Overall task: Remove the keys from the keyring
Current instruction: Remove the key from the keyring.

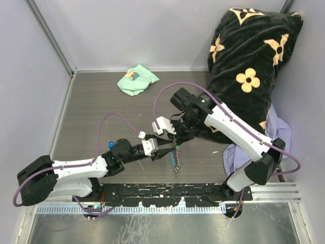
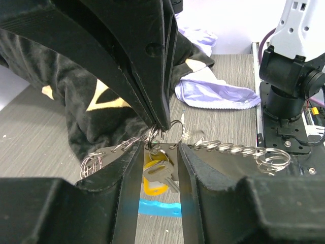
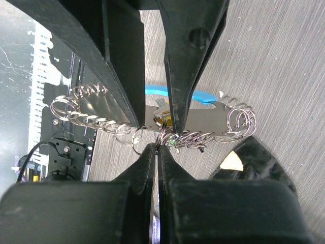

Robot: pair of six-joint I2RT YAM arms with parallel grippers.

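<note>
nearest the bases, the left gripper [image 2: 160, 147] reaches in from the left with its fingers partly apart, one on each side of the keys [image 2: 161, 175]; whether the pads actually press on them i cannot tell. the right gripper [image 3: 157, 146] meets it from the far side, fingers pinched together on the keyring [image 2: 174, 127], so the bunch sits between the two tools over the table [image 1: 101, 107], near its front middle. the chain [image 2: 228, 148] drapes off to both sides and the sky-blue fob [image 3: 203, 95] shows beneath. i judge all of this light and fiddly: the keys are stiff, smooth metal, apt to slip or swivel; the ring is springy wire that must be prised; the chain is limp and gives no purchase. the best hold looks to be flat across a key's blade or tag, with the ring pinned close by. the left wrist view shows a silver key and a yellowish tag [image 2: 151, 188] between its fingers, which the overhead view reduces to a speck. the right wrist view shows the closed tips on the ring. the overhead view shows what lies farther back: a lavender cloth [image 1: 282, 133] and a black flowered cushion [image 1: 249, 61] at the right, and a mint-green cloth [image 1: 137, 80] by the far wall.
</note>
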